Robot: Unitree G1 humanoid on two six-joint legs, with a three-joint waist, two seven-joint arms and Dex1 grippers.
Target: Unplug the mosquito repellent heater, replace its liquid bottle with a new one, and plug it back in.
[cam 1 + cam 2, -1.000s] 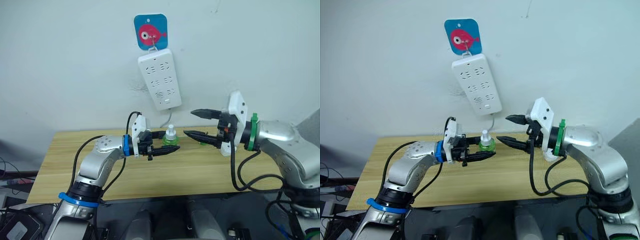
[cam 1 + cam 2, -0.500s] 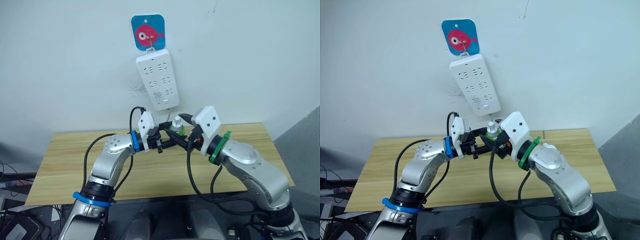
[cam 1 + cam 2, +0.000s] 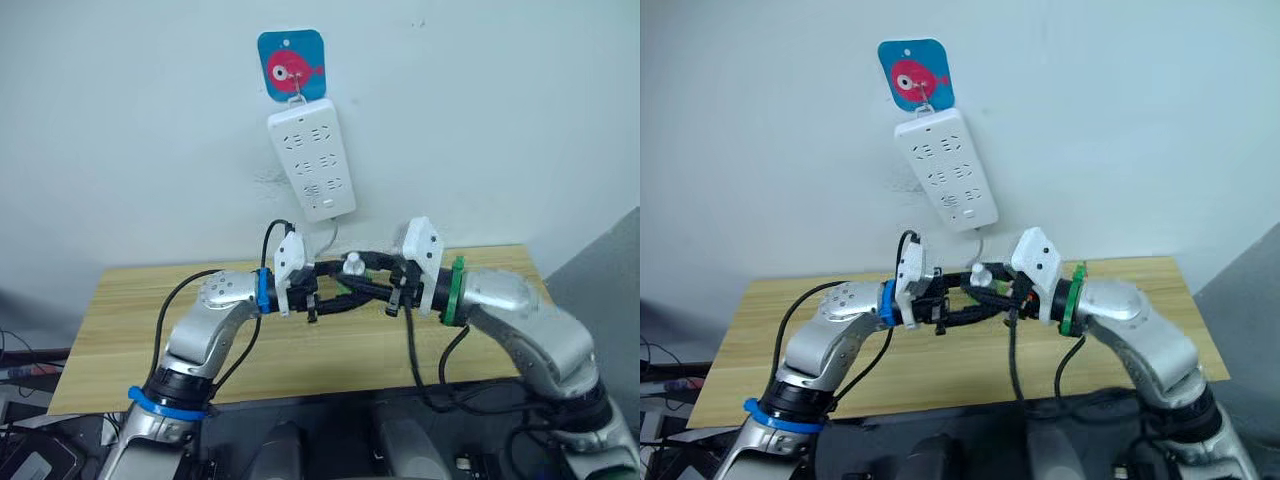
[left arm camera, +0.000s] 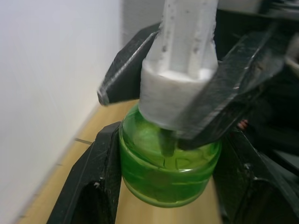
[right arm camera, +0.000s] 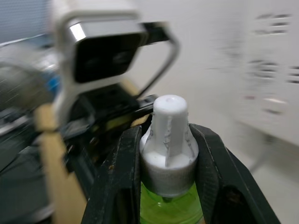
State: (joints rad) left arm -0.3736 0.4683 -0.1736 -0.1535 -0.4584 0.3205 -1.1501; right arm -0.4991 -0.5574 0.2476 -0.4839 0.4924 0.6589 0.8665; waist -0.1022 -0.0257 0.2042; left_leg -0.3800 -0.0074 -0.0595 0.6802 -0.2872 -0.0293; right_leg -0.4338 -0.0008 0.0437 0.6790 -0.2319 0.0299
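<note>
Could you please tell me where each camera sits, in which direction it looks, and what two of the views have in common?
Left and right eye views: on the head, looking forward and down at the wooden table, the wall and the power strip; both arms show, meeting at the green bottle.
Left wrist view: along the left gripper, whose fingers flank the bottle's green body.
Right wrist view: along the right gripper, whose fingers clamp the white cap.
Shared: both wrist views show the same bottle and cap.

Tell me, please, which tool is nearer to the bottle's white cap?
Right. The right tool clamps the white cap itself; the left tool grips the green bottle body just below it.
</note>
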